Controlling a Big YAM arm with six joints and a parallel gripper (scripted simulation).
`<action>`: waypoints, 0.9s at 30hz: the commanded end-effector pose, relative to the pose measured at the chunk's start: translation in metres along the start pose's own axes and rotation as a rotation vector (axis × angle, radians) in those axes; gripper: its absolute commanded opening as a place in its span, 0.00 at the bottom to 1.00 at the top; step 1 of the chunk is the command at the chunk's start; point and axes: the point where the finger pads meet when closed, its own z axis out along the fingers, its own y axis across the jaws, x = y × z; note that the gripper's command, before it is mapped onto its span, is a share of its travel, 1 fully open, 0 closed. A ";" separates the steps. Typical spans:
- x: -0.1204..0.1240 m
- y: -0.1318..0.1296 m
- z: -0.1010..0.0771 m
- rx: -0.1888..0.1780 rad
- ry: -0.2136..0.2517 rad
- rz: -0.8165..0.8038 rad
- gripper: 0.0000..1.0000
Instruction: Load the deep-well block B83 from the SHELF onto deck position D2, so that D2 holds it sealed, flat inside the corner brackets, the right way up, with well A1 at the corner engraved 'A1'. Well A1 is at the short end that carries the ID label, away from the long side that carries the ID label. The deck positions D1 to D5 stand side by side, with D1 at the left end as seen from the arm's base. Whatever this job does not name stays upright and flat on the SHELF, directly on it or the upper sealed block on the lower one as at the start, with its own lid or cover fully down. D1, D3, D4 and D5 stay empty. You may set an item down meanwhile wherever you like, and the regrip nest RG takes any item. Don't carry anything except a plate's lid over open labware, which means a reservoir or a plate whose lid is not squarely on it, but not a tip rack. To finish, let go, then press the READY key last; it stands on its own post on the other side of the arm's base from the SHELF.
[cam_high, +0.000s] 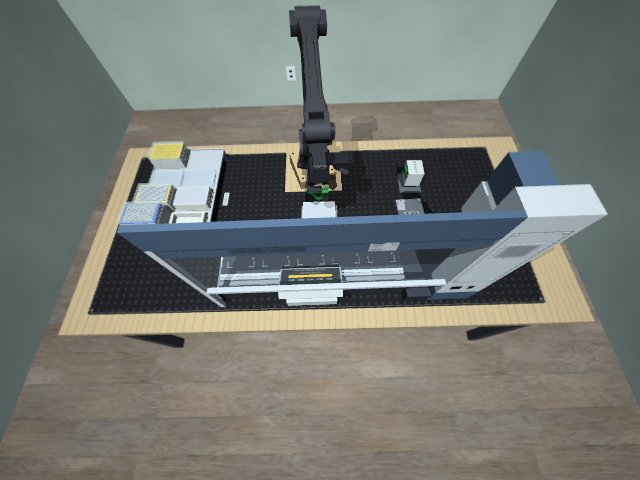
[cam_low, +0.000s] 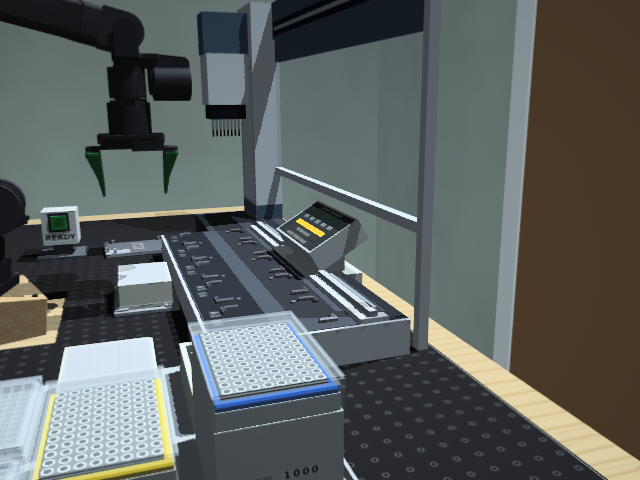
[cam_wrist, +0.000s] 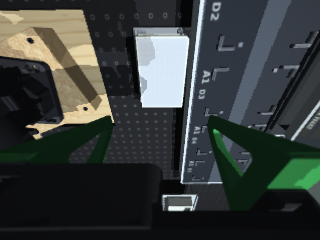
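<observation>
A white sealed deep-well block (cam_high: 318, 209) stands upright on the black mat, close against the deck's near edge. It also shows in the exterior view (cam_low: 143, 289) and in the wrist view (cam_wrist: 162, 67). My gripper (cam_low: 132, 173) hangs well above the block, with its green fingers wide open and nothing between them; it also shows in the wrist view (cam_wrist: 160, 132). The deck (cam_low: 248, 273) has corner brackets that hold nothing. The engraved D2 mark (cam_wrist: 216, 7) is at the top of the wrist view, just right of the block. The READY key (cam_low: 60, 224) stands on its post behind.
The SHELF (cam_high: 175, 183) at the left holds tip racks with a blue frame (cam_low: 261, 359) and a yellow frame (cam_low: 103, 426), and other plates. The pipetting head (cam_low: 223, 77) and the gantry beam (cam_high: 320, 229) stand over the deck. The wooden arm base (cam_wrist: 55, 65) is beside the block.
</observation>
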 end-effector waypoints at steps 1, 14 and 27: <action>0.000 -0.021 -0.027 0.050 -0.006 -0.003 1.00; 0.000 -0.018 -0.054 0.073 -0.008 -0.004 1.00; 0.000 -0.017 -0.068 0.071 -0.008 -0.007 1.00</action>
